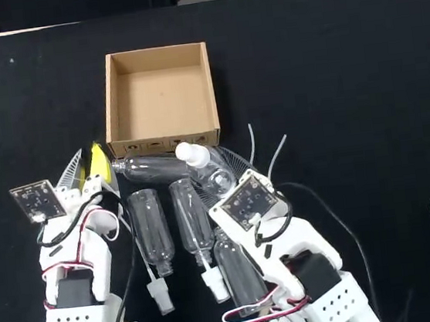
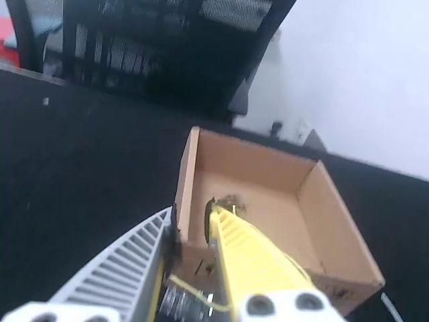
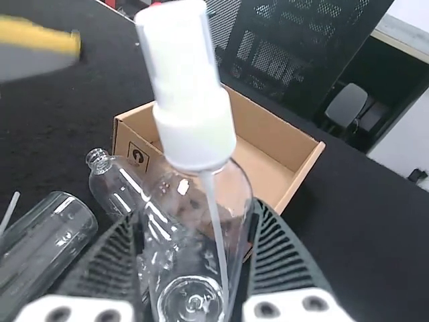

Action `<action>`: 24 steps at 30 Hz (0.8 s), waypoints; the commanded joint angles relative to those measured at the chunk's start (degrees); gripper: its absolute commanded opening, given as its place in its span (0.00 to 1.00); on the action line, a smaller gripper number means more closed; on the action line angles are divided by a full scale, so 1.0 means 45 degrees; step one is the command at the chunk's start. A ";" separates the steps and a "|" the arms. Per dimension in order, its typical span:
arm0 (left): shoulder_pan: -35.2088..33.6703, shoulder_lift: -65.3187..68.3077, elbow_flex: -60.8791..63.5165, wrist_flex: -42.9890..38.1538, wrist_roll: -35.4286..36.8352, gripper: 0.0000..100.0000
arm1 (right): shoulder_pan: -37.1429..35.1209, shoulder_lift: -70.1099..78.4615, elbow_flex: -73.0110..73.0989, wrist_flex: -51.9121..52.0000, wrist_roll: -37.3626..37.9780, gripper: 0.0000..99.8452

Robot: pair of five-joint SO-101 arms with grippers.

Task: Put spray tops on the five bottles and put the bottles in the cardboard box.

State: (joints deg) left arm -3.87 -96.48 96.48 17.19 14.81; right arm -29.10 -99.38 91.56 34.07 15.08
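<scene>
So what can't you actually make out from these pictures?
The held bottle: in the right wrist view its white top covers the neck, so whether it is screwed tight is hidden.
The bottle beneath the right arm: in the high view the right arm covers part of its base end.
Two thin white tubes: in the high view the arm hides what they join.
</scene>
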 commanded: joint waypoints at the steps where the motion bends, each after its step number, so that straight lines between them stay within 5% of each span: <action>1: 0.0010 -0.0176 0.0303 0.0899 -0.0039 0.08 | 0.0371 -0.0205 -0.0205 -0.0488 -0.0938 0.01; 12: -0.0107 -0.0176 0.0303 0.2129 -0.0059 0.04 | 0.0371 -0.0205 -0.0440 -0.0723 -0.3067 0.02; 24: -0.1143 -0.0176 0.0303 0.2090 -0.0156 0.04 | 0.0391 -0.0205 -0.0440 -0.0723 -0.3009 0.01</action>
State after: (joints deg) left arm -7.91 -96.48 96.48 26.86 14.81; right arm -29.10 -99.38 91.56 32.75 2.07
